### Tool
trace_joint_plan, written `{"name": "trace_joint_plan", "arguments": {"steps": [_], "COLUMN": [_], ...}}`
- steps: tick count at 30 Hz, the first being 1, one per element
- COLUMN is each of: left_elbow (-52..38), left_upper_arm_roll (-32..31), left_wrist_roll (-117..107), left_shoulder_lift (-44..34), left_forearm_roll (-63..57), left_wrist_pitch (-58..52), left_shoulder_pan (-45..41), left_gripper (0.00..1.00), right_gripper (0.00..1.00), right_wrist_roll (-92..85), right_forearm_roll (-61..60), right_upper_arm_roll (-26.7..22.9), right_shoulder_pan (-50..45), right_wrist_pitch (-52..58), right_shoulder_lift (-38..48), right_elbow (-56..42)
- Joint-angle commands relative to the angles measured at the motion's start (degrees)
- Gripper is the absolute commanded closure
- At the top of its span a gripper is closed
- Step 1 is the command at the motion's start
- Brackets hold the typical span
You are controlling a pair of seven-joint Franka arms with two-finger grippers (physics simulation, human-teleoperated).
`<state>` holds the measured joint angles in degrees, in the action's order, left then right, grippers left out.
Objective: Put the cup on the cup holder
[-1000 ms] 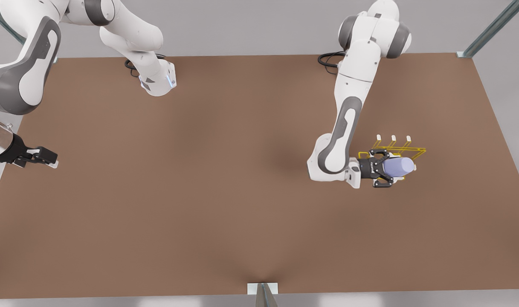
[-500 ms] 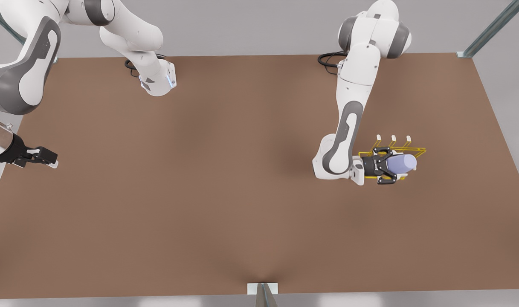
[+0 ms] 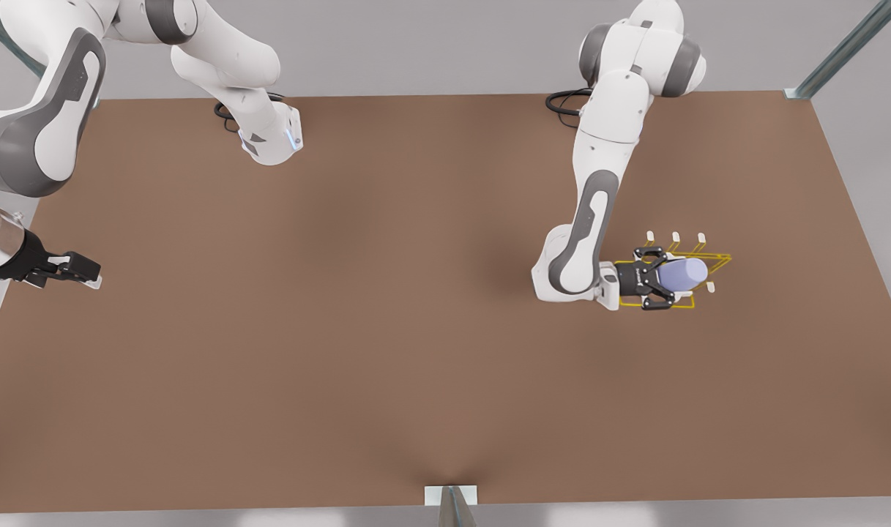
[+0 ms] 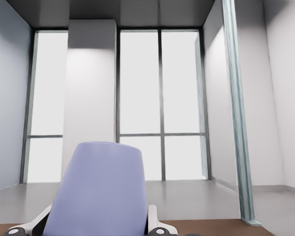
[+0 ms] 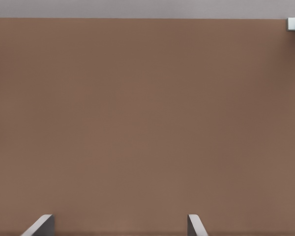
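Note:
The lavender-blue cup (image 3: 683, 273) lies on its side in my left gripper (image 3: 665, 279), which is shut on it at the front view's right. The cup hangs over the yellow wire cup holder (image 3: 717, 258), just in front of its white-tipped prongs (image 3: 676, 236). I cannot tell whether the cup touches a prong. In the left wrist view the cup (image 4: 101, 189) sits between the fingers (image 4: 155, 223), facing the windows. My right gripper (image 3: 86, 277) waits open at the table's edge on the front view's left; its fingertips (image 5: 195, 225) frame bare table.
The brown table (image 3: 386, 293) spreads between the two arms. Metal frame posts stand at the far right corner (image 3: 840, 51) and at the near edge's middle (image 3: 451, 505). Both arm bases sit along the far edge.
My left gripper has carried the cup toward the table's far side, further over the cup holder and closer to the prongs. The right arm has stayed put.

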<state>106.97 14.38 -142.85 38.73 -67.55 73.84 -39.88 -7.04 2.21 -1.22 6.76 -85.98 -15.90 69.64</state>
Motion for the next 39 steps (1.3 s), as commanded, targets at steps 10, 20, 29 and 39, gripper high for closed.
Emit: {"name": "trace_joint_plan", "arguments": {"steps": [10, 20, 29, 39], "left_elbow": [-0.01, -34.72, -35.87, -26.46], "left_upper_arm_roll": [0.12, 0.82, -9.99, -10.17], "left_wrist_roll": [-2.61, 98.18, 150.41, 147.51], "left_shoulder_lift": [0.29, -4.36, -23.26, -31.00], "left_forearm_roll": [0.14, 46.26, 69.49, 69.49], "left_wrist_pitch": [-0.28, 12.38, 16.16, 18.71], "left_shoulder_pan": [0.07, 6.48, 27.49, 30.13], "left_gripper": [0.00, 0.00, 0.00, 0.00], "right_gripper": [0.00, 0.00, 0.00, 0.00], "right_wrist_roll": [-0.08, 0.01, 0.01, 0.01], "right_forearm_roll": [-0.10, -0.10, -0.10, -0.10], "right_upper_arm_roll": [-0.01, -0.01, -0.01, -0.01], "right_shoulder_pan": [-0.08, -0.08, -0.08, -0.08], "right_wrist_pitch": [0.03, 0.03, 0.03, 0.03], "right_shoulder_lift": [0.08, 0.08, 0.08, 0.08], "right_elbow": [-0.03, -0.03, -0.03, -0.03]}}
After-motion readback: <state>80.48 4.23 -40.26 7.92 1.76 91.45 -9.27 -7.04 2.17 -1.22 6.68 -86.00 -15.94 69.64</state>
